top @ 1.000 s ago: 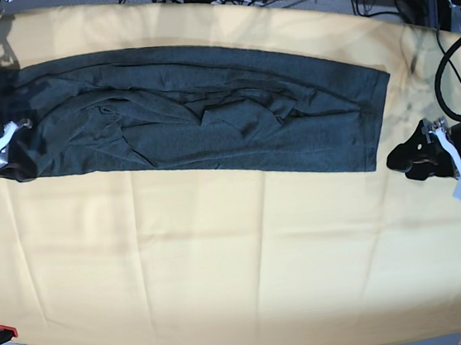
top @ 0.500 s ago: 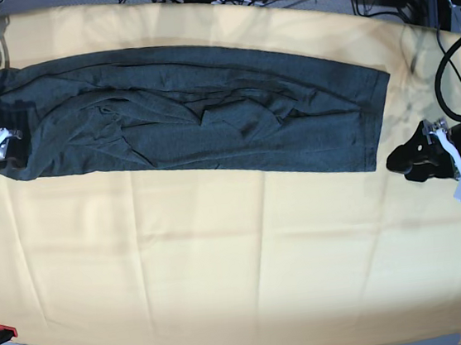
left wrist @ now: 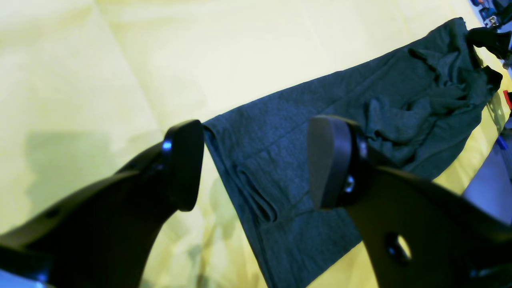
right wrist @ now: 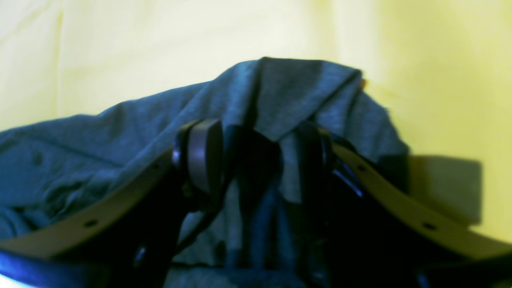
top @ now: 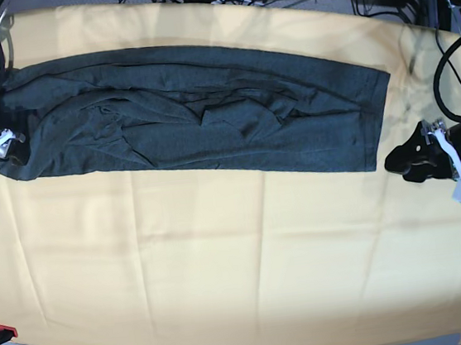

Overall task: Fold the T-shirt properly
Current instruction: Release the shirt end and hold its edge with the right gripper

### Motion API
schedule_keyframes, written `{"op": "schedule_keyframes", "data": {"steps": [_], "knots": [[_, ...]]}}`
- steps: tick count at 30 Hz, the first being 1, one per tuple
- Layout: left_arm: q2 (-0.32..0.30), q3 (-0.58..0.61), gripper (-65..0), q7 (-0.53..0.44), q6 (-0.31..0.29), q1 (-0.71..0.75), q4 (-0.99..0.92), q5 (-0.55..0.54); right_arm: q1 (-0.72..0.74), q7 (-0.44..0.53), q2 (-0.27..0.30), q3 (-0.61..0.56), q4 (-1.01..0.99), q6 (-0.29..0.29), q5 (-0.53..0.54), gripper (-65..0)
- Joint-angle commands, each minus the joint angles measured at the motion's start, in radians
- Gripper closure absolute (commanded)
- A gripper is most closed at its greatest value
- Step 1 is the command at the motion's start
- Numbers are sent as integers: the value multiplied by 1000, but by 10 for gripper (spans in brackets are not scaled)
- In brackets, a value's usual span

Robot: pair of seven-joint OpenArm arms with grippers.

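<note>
One garment on show: the long dark teal-grey heathered knit T-shirt [top: 199, 114], folded into a narrow band across the far half of the yellow cloth-covered table [top: 225, 273]. Two grippers in play, one at each end of it.

The left gripper [left wrist: 256, 162] hangs just off the shirt's hem end, and its own wrist camera gives what the base view can't: black pads spread wide, nothing between them, the hem corner lying on the cloth below and ahead of the gap. From the base camera that tool is only a dark shape beside the hem, not touching.

Over at the other end, the right gripper [right wrist: 256, 160] hovers above the bunched end of the shirt. Its wrist view is blurred, but fabric is humped up below the pads, which stand apart rather than pressed together. They aren't pinching the cloth.
</note>
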Motion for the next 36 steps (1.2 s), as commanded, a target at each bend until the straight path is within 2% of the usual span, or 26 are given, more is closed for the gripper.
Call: {"op": "schedule_keyframes", "data": {"steps": [1,5,14,18,22,28,33,36], "knots": [[-17,-10,-418,-18,-2,-19,13,-31,11,27,22,5,14,4,18,-310],[-12,-10,-418,-13,-2,-19,13,-31,11,42,19,-6,14,-30,7,-310],[-12,-10,-418,-11,-2,-19,13,-34,37,76,19,-93,14,-72,-114,-301],[-17,-10,-418,-11,-2,-19,13,-34,44,93,19,-93,14,-71,-148,-135],[-16,-10,-418,-12,-2,-19,13,-35,44,92,19,-93,14,-60,-163,-7],[-17,-10,-418,-12,-2,-19,13,-34,44,85,22,-93,14,-55,-162,0],[-17,-10,-418,-11,-2,-19,13,-34,41,12,23,-90,22,-54,-158,0],[-17,-10,-418,-11,-2,-19,13,-34,42,-26,23,-90,23,-18,-154,0]]}}
